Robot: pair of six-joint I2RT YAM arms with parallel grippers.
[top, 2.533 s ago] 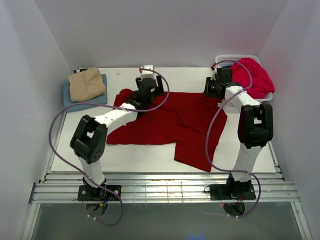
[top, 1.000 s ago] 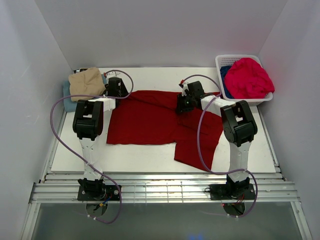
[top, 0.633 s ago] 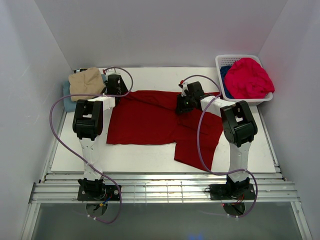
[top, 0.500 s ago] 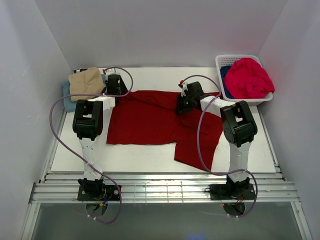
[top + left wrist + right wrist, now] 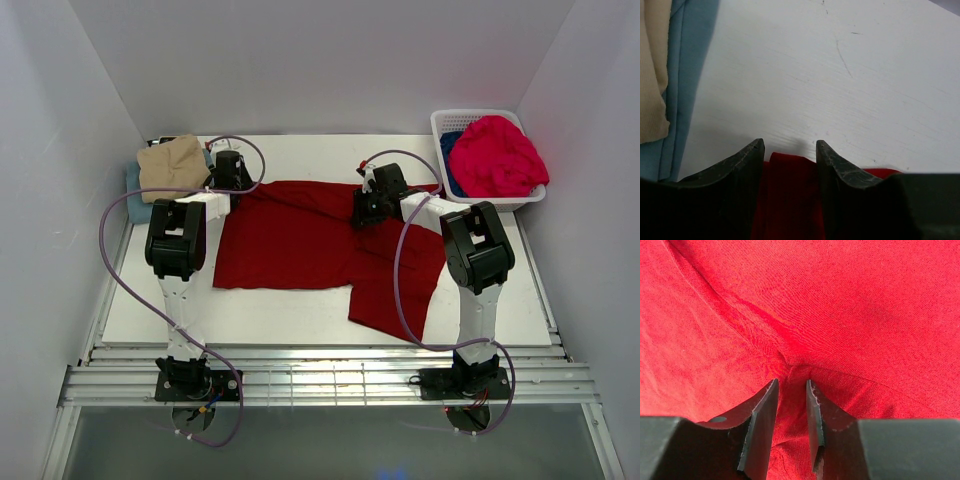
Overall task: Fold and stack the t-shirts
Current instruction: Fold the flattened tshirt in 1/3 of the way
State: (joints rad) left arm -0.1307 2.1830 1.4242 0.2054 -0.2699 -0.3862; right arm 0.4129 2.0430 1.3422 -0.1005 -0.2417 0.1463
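A dark red t-shirt lies spread over the middle of the table, one part hanging toward the front right. My left gripper stands at its far left corner. In the left wrist view a fold of that red cloth fills the gap between the fingers of the left gripper. My right gripper is down on the shirt's far middle. Its jaws stand part open over the red fabric, and creases run out from between them. A folded tan t-shirt rests on a light blue one at the far left.
A white lattice basket at the back right holds a bright pinkish-red t-shirt over a deep blue one. White walls close in the table on three sides. The stack's blue edge lies just left of my left fingers.
Since the earliest frame both arms have swung left, to the shirt's far left corner and far middle. Over the last second the left arm has moved slightly, while the right arm has stayed still.
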